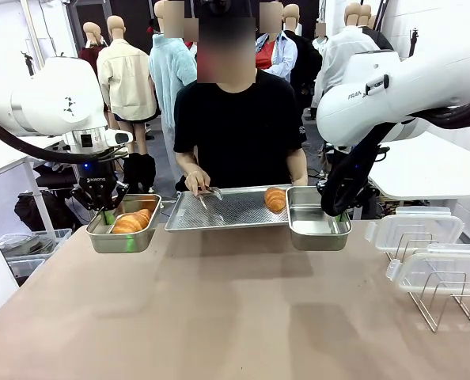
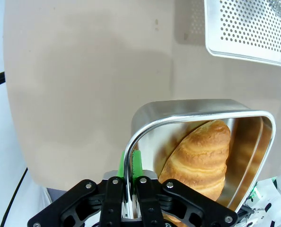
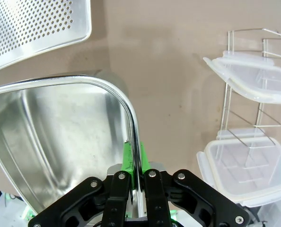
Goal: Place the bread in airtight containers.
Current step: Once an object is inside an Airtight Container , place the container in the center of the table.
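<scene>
A light brown bench (image 1: 235,317) is shown. A perforated steel tray (image 1: 231,212) is laid at its far edge, with a left tub (image 1: 120,240) and a right tub (image 1: 318,237) at its ends; these are held up off the bench. A wire rack (image 1: 445,309) with clear lids (image 1: 421,229) is set at the right.

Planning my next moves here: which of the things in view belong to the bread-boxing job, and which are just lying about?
Job:
- left steel tub, gripped by the left end effector, one croissant inside
- empty right steel tub, gripped by the right end effector
- second croissant
- two clear lids

Lying about:
- perforated tray under that croissant
- wire rack holding the lids
</scene>
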Available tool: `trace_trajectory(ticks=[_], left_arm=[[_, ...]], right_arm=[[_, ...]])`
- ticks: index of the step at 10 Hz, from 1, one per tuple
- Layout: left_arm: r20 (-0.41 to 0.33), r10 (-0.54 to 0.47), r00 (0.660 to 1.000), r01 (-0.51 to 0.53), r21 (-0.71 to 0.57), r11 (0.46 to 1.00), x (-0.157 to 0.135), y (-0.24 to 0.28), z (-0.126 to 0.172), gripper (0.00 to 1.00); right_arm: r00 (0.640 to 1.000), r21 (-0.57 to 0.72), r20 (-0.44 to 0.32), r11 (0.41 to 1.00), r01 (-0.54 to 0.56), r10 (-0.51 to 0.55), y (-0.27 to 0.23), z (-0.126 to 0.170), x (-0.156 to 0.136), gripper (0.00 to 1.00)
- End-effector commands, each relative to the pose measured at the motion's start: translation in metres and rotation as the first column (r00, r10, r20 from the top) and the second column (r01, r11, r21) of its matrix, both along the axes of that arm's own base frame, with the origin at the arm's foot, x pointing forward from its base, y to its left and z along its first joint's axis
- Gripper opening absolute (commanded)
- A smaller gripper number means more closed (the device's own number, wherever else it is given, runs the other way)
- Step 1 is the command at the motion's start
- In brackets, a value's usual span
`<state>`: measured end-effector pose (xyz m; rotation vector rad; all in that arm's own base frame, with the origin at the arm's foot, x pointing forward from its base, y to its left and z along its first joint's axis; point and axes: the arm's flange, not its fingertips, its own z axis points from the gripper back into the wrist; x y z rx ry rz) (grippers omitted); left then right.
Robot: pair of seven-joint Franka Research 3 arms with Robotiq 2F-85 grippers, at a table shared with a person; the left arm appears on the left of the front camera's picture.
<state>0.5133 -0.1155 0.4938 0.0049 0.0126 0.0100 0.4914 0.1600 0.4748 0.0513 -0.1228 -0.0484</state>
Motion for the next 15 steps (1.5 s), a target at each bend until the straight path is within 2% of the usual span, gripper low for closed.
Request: trace_trajectory(ticks=[1, 3, 4, 5, 7, 11, 13, 15], left_arm=[[0.009, -0.006, 1.000, 0.006, -0.001, 1.000, -0.003, 0.002, 0.004, 0.00], [0.000, 0.000, 1.000, 0.000, 0.000, 1.000, 0.000, 0.000, 0.000, 0.00], [-0.016, -0.005, 1.000, 0.005, -0.015, 1.000, 0.005, 0.001, -0.012, 0.00], [-0.018, 0.027, 0.999, -0.027, -0.004, 1.000, 0.012, 0.003, -0.029, 0.00], [-0.049, 0.014, 0.999, -0.015, -0.018, 1.000, 0.027, 0.015, -0.066, 0.00], [-0.009, 0.016, 1.000, -0.017, -0.071, 0.997, 0.032, 0.044, -0.139, 0.00], [0.001, 0.053, 0.999, -0.053, -0.061, 0.997, 0.041, 0.042, -0.155, 0.00], [0.016, 0.063, 0.998, -0.063, -0.043, 0.997, 0.045, 0.040, -0.158, 0.00]], right_arm=[[1.000, 0.001, 0.022, 1.000, -0.002, 0.002, 0.000, -0.002, -0.001, 0.00], [1.000, 0.001, 0.022, 1.000, -0.002, 0.002, 0.000, -0.002, -0.001, 0.00], [1.000, 0.001, 0.022, 1.000, -0.002, 0.002, 0.000, -0.002, -0.001, 0.00], [1.000, 0.001, 0.022, 1.000, -0.002, 0.002, 0.000, -0.002, -0.001, 0.00], [1.000, 0.001, 0.022, 1.000, -0.002, 0.002, 0.000, -0.002, -0.001, 0.00], [1.000, 0.001, 0.022, 1.000, -0.002, 0.002, 0.000, -0.002, -0.001, 0.00], [1.000, 0.001, 0.022, 1.000, -0.002, 0.002, 0.000, -0.002, -0.001, 0.00], [1.000, 0.001, 0.022, 1.000, -0.002, 0.002, 0.000, -0.002, -0.001, 0.00]])
